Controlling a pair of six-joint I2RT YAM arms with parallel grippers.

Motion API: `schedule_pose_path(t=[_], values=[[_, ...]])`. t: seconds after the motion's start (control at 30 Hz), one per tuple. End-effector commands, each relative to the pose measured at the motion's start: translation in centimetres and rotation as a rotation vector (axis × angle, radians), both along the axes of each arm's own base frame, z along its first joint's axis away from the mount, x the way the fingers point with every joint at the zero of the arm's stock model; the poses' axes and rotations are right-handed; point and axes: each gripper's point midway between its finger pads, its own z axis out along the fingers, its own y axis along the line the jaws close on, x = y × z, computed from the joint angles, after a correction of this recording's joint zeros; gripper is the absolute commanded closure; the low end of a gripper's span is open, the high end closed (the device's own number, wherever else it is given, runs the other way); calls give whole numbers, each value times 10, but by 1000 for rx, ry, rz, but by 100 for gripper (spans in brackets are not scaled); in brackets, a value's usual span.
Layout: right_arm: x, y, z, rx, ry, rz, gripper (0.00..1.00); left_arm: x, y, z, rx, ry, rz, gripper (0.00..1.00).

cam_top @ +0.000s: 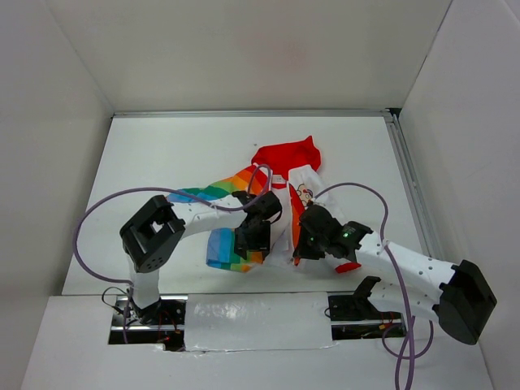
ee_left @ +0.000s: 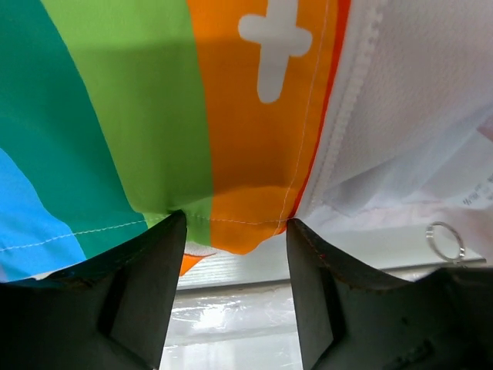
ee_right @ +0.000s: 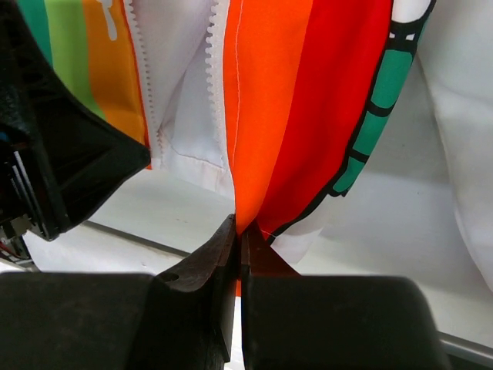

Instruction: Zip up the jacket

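Observation:
The jacket (cam_top: 280, 191) lies open on the white table, red hood (cam_top: 286, 153) at the far end and rainbow stripes on its left half. My left gripper (cam_top: 252, 240) is open at the left front panel's bottom hem. In the left wrist view the orange and green hem (ee_left: 231, 227) hangs between its spread fingertips (ee_left: 235, 225), with white zipper teeth (ee_left: 343, 116) to the right. My right gripper (cam_top: 302, 245) is shut on the orange-red bottom edge of the right panel (ee_right: 266, 116), pinched at the jaw tips (ee_right: 240, 231). Both zipper rows (ee_right: 212, 69) hang apart.
A small metal ring (ee_left: 443, 240) hangs by the white lining at the right of the left wrist view. The left gripper's black body (ee_right: 54, 154) is close on the left of the right wrist view. The table's near edge (cam_top: 260, 294) is close to both grippers.

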Motion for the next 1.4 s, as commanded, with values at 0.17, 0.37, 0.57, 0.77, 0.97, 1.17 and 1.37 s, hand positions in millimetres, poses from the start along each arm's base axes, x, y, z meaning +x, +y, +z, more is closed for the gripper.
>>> schedule_pose_path(t=[0.17, 0.37, 0.57, 0.77, 0.97, 1.17, 1.37], values=[[5, 5, -2, 29, -23, 5, 93, 6, 2, 0, 61, -16, 18, 43], [5, 4, -2, 27, -20, 2, 93, 10, -1, 3, 67, -22, 8, 80], [9, 0, 2, 32, -34, -15, 93, 19, -2, 33, -2, -106, 3, 100], [17, 21, 28, 149, -123, 70, 95, 20, -15, 82, -187, -203, -50, 100], [32, 50, 83, 358, -306, 137, 99, 19, -20, 134, -385, -324, -45, 100], [36, 64, 139, 618, -540, 167, 100, 14, -14, 165, -503, -386, 30, 100], [21, 65, 178, 684, -759, 336, 100, 12, -11, 196, -630, -497, 6, 100]])
